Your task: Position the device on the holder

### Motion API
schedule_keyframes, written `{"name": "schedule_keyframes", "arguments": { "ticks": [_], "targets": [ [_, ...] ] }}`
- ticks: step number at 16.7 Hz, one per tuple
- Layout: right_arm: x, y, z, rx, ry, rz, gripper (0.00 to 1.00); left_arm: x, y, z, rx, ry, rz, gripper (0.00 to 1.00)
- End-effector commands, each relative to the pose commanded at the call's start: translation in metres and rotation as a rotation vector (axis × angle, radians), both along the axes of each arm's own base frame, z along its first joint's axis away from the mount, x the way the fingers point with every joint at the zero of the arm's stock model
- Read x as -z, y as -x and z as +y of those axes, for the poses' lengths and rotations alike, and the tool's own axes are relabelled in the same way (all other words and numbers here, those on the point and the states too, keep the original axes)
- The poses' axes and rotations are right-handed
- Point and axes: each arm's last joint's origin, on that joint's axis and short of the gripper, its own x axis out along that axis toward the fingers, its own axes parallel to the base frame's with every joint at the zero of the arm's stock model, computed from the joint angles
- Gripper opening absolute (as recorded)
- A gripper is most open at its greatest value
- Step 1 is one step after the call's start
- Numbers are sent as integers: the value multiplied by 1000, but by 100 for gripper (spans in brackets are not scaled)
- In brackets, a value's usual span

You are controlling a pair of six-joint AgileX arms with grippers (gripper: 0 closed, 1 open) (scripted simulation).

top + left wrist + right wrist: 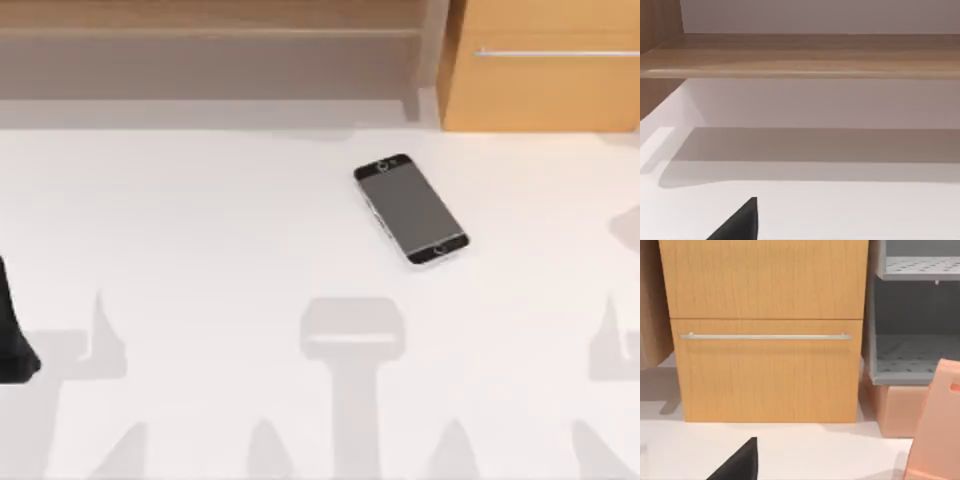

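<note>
The device (410,210) lies flat and face up on the white table, right of the middle and toward the back. It is slanted, with its home button end nearer the front right. In the right wrist view, a salmon-pink slanted holder (938,425) stands on the table at the picture's edge. My left arm (12,340) is parked at the table's left edge, far from the device. A black tip of my left gripper (740,225) pokes into the left wrist view, and a tip of my right gripper (740,465) into the right wrist view.
A wooden cabinet with a silver handle (545,60) stands at the back right. A low wooden shelf (210,40) runs along the back left. Beside the cabinet stands a grey perforated rack (915,355) on a salmon box (890,407).
</note>
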Motion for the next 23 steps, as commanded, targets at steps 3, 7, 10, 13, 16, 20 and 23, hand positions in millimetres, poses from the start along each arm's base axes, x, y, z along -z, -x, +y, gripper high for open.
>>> {"name": "schedule_keyframes", "arguments": {
  "ticks": [3,7,10,13,16,20,23],
  "targets": [
    [-2,0,0,-5,1,6,100,0,0,0,0,0,0,100],
    [-24,-3,5,-58,13,99,100,0,0,0,0,0,0,100],
    [-54,-15,12,-117,32,234,100,0,0,0,0,0,0,100],
    [-90,-40,24,-181,59,404,100,0,0,0,0,0,0,100],
    [-123,-81,43,-245,93,587,100,0,0,0,0,0,0,100],
    [-147,-153,82,-319,147,830,100,0,0,0,0,0,0,100],
    [-144,-211,119,-356,188,999,100,0,0,0,0,0,0,100]
  ]
}}
